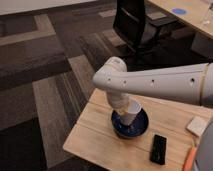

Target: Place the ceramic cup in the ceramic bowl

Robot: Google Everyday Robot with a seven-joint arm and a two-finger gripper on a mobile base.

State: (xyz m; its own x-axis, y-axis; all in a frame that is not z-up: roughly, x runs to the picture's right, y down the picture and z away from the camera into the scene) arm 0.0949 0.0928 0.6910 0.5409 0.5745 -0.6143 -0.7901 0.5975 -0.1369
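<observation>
The dark navy ceramic bowl sits on the wooden table, near its left part. The pale ceramic cup stands inside the bowl, upright or slightly tilted. My gripper hangs down from the white arm right over the bowl, at the cup's left side and touching or almost touching it. The arm covers the far rim of the bowl.
A black phone-like slab lies right of the bowl. A flat white square block and an orange object lie at the right edge. A black office chair and another desk stand behind. Patterned carpet lies left of the table.
</observation>
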